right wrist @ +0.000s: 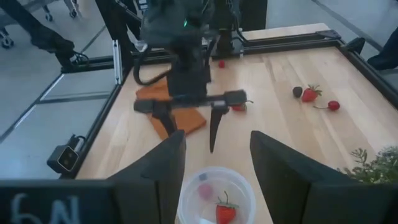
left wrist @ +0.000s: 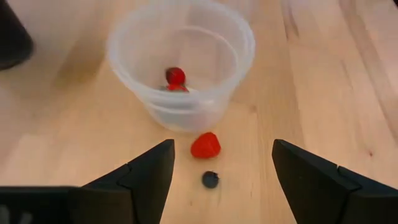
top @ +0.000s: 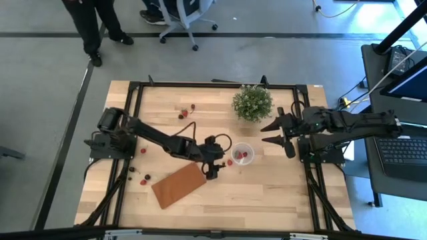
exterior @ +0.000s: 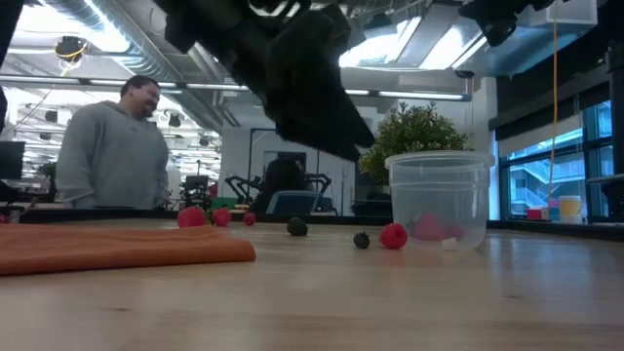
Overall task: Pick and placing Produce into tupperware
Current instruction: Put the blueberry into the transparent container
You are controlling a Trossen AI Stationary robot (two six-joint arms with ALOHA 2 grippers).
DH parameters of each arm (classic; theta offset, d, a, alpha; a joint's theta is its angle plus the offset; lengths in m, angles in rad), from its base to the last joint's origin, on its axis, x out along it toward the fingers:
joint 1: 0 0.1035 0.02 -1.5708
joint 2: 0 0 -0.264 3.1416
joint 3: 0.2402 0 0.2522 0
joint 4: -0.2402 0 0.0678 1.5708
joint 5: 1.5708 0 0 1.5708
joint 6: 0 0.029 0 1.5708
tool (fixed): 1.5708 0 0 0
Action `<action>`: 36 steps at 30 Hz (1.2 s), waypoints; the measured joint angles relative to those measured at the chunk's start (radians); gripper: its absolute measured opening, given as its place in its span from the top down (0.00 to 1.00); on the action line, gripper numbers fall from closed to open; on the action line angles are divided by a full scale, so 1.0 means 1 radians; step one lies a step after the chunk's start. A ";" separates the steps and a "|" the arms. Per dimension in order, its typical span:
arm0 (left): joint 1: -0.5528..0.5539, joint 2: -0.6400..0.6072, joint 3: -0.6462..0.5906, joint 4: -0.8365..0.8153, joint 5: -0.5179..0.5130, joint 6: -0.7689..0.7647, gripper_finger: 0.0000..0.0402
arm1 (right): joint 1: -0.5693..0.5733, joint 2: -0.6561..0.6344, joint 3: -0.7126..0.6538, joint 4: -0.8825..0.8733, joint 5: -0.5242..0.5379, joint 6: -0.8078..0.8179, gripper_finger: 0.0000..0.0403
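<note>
1. The left gripper point(top: 217, 168) hovers low over the wooden table point(top: 267, 193), just beside the tupperware point(top: 242, 153); its fingers point(left wrist: 146, 174) are spread wide with nothing between them.
2. In the left wrist view a red strawberry piece point(left wrist: 205, 145) lies on the wood touching or almost touching the cup's wall, with a dark berry point(left wrist: 211, 180) just beside it — both sit in the gap between the open fingers, neither one held.
3. The tupperware stands upright near the table's middle, beside the potted plant point(top: 252, 102), and already holds produce: a red strawberry piece point(left wrist: 176, 77) rests on its floor, and the right wrist view shows a second, pinkish piece point(right wrist: 204, 190) next to it.
4. The right gripper point(top: 275, 133) waits on the far side of the cup from the left arm, its jaws open and empty, the cup showing between its fingers point(right wrist: 160, 167) in its own camera.
5. More produce is scattered elsewhere — a small cluster point(top: 187, 111) near the table's far edge, and several pieces point(top: 143, 179) near the left arm's base.
6. A flat brown cloth point(top: 179, 186) lies beside the left gripper.
7. A person in a grey sweatshirt point(exterior: 112, 146) stands beyond the table in the low view.
</note>
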 joint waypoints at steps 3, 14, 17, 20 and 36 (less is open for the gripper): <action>-0.011 0.040 -0.001 0.009 -0.012 0.000 0.37 | 0.000 0.008 0.000 -0.001 0.000 0.002 0.55; -0.016 0.164 0.000 0.090 -0.022 -0.003 0.41 | 0.000 0.063 -0.001 -0.001 0.000 0.002 0.54; -0.015 0.175 0.000 0.090 -0.024 -0.003 0.42 | 0.000 0.076 -0.001 -0.002 0.000 0.001 0.54; -0.012 0.189 0.001 0.098 -0.026 -0.003 0.43 | 0.000 0.087 -0.001 -0.002 0.000 -0.001 0.54; 0.011 0.193 0.000 0.089 -0.020 -0.006 0.52 | 0.000 0.097 -0.002 0.000 0.000 -0.001 0.54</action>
